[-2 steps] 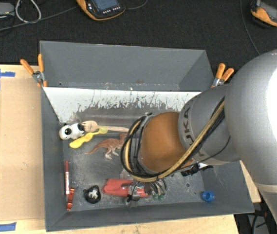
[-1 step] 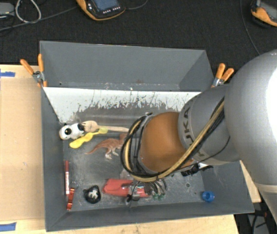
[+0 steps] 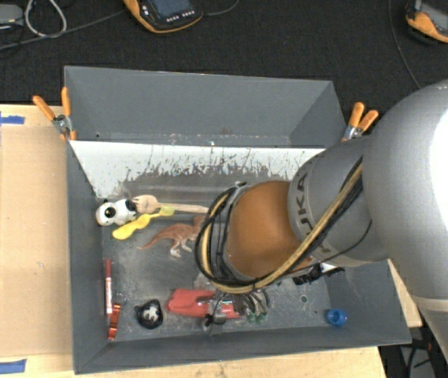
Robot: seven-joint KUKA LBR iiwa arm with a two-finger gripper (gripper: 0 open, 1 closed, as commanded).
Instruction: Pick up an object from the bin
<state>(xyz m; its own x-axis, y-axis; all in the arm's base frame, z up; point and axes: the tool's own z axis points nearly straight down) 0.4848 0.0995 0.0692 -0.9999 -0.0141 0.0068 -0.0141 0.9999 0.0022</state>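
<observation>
My gripper (image 3: 230,305) pokes out just below the arm's orange cover, low over the front middle of the bin. It is right at the end of a red plastic object (image 3: 187,302) lying flat on the floor, and whether they touch is hidden. A small green item (image 3: 256,311) lies just right of the gripper. A black round thing with a white patch (image 3: 149,314) sits left of the red object. A brown toy dinosaur (image 3: 173,237) lies further back, just left of the cover.
At the back left lie a white and black toy (image 3: 112,211), a yellow piece (image 3: 131,227) and a pale stick (image 3: 178,208). A red pen (image 3: 109,298) runs along the left wall. A small blue thing (image 3: 335,317) rests at the front right. The arm covers the bin's right half.
</observation>
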